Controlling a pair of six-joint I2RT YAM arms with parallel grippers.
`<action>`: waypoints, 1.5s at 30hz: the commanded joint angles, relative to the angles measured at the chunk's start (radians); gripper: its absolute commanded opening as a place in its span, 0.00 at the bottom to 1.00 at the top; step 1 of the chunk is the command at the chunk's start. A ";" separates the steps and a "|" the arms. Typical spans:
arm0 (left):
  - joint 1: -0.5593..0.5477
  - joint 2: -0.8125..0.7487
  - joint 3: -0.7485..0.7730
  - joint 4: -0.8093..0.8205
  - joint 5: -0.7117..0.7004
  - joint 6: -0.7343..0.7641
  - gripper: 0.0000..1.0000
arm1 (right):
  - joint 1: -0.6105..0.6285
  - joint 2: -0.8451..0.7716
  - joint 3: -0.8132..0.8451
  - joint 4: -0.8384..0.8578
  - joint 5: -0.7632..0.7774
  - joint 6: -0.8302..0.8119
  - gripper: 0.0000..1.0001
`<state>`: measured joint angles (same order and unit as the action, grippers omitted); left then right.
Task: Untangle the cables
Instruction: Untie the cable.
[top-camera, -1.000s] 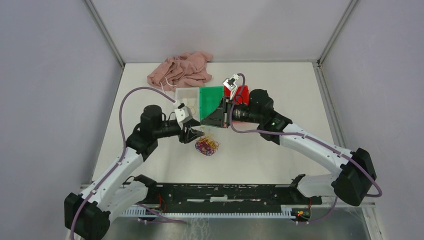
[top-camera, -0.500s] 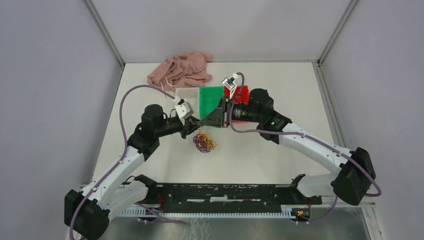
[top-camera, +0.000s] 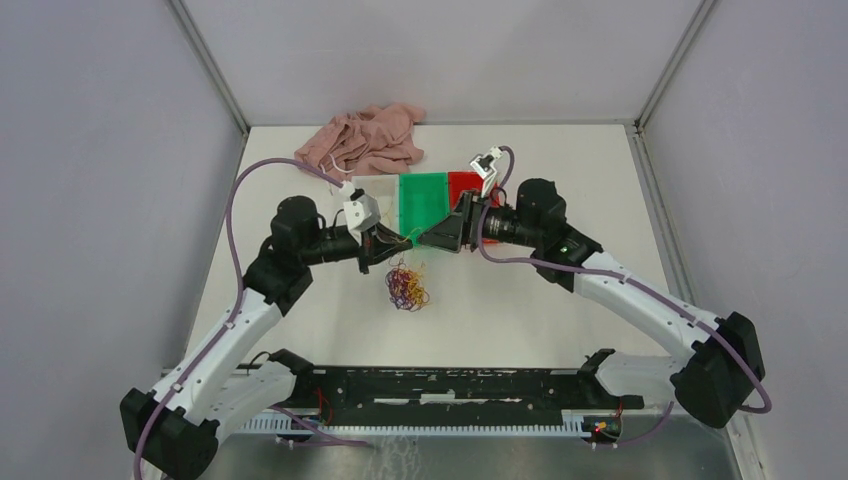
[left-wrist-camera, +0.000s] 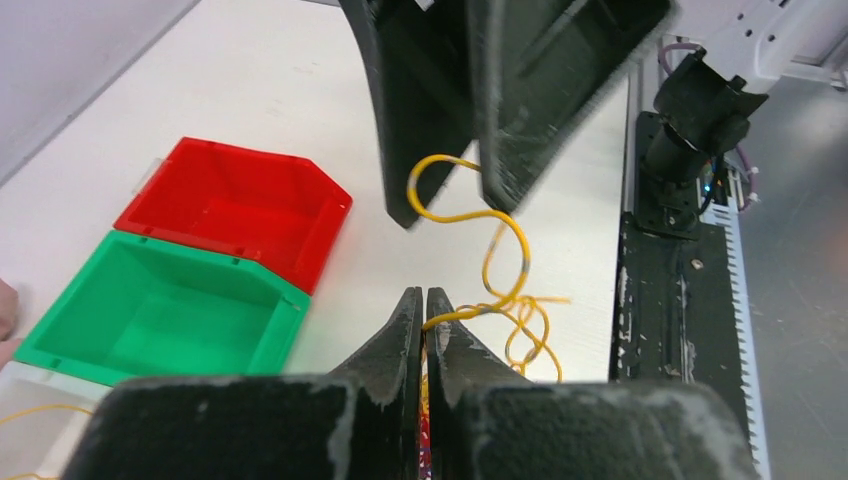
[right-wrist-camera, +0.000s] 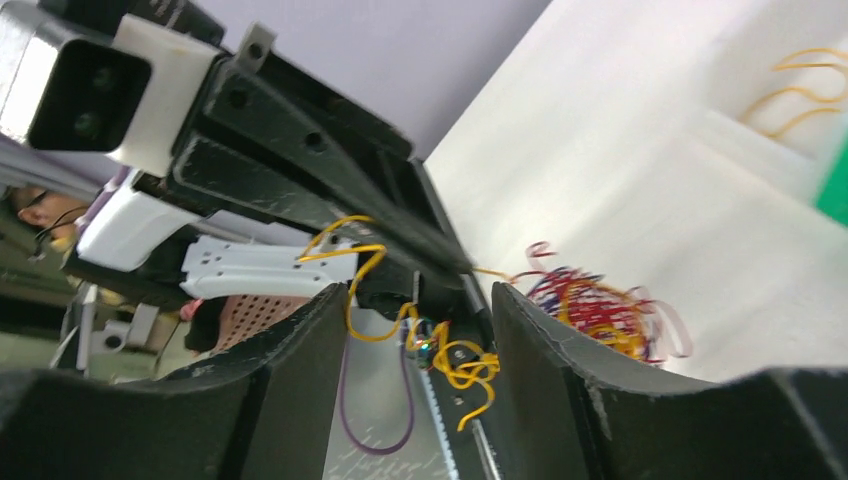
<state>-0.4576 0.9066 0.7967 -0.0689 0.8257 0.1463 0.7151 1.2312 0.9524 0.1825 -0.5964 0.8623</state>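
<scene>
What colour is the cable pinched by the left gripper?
Yellow cable; left wrist view shows it best.

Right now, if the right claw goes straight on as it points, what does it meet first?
Probably the yellow cable, then the shut left claw holding it; depth is unclear.

cables (top-camera: 407, 287): yellow, red and purple | green bin (top-camera: 424, 200) | red bin (top-camera: 463, 183) | white bin (top-camera: 376, 190) | cloth (top-camera: 362, 138): pink | bench (top-camera: 570, 165): white | left arm (top-camera: 235, 335): white with black joints

My left hand (left-wrist-camera: 424, 300) is grainy, matt black plastic. The cables (top-camera: 407, 287) are thin, plastic-coated and faintly glossy. The green bin (left-wrist-camera: 150, 320) and red bin (left-wrist-camera: 235, 205) are smooth, shiny plastic. The tabletop (top-camera: 520, 300) is matt white, and the garment (top-camera: 365, 140) is soft cloth.
</scene>
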 joint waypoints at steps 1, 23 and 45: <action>-0.004 -0.020 0.059 -0.039 0.064 -0.004 0.03 | -0.050 -0.049 -0.043 -0.001 0.038 -0.035 0.64; -0.003 -0.029 0.068 -0.044 -0.021 0.031 0.03 | -0.037 -0.147 -0.129 0.054 -0.051 -0.162 0.73; -0.007 -0.010 0.116 -0.042 0.069 -0.039 0.03 | 0.095 0.112 -0.077 0.198 0.121 -0.114 0.78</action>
<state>-0.4587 0.8986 0.8597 -0.1329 0.8669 0.1459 0.7681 1.3151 0.8192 0.2756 -0.5098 0.7593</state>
